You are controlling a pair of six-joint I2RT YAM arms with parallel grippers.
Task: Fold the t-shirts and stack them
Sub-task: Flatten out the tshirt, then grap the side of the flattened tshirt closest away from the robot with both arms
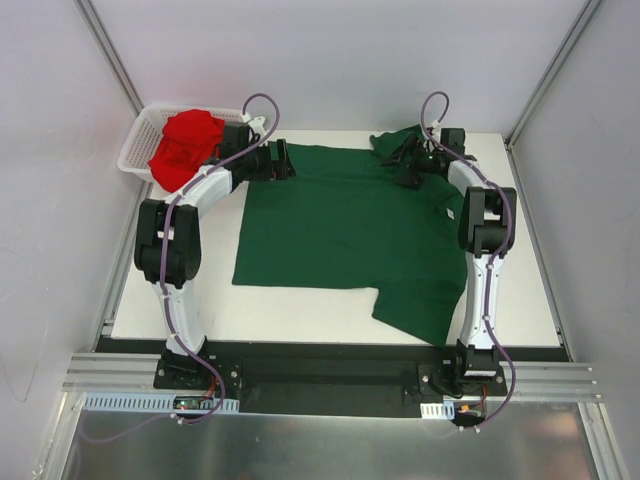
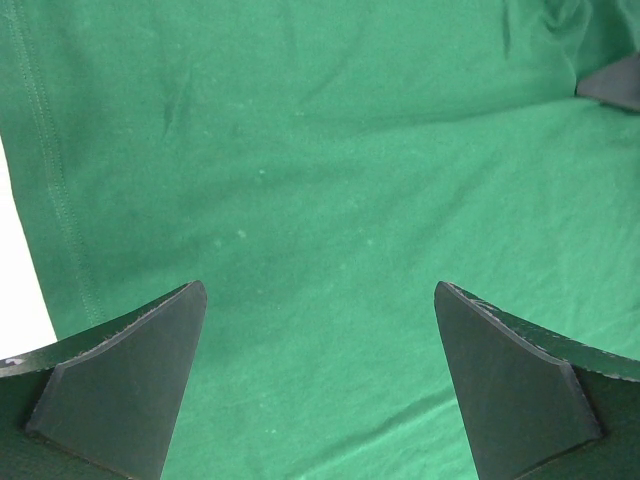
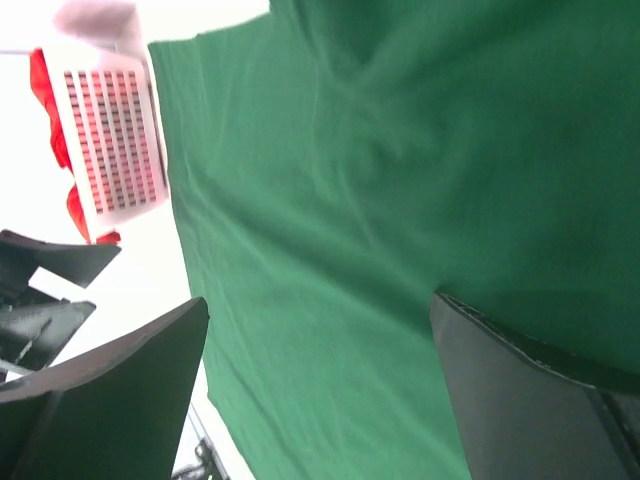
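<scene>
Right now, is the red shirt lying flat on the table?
No, the red shirt sits crumpled in the white basket.

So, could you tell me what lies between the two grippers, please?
Only the spread dark green cloth t-shirt: in the top view its far edge fills the stretch from the left gripper to the right gripper.

White table top (image 1: 300, 305), boxed in by pale, plain walls (image 1: 330, 60) at back and sides. Slanting metal frame posts (image 1: 110, 55) in the far corners. Along the near edge, an aluminium rail (image 1: 110, 375); below, a dull shiny sheet (image 1: 330, 445), possibly metal. Soft, even light.
</scene>
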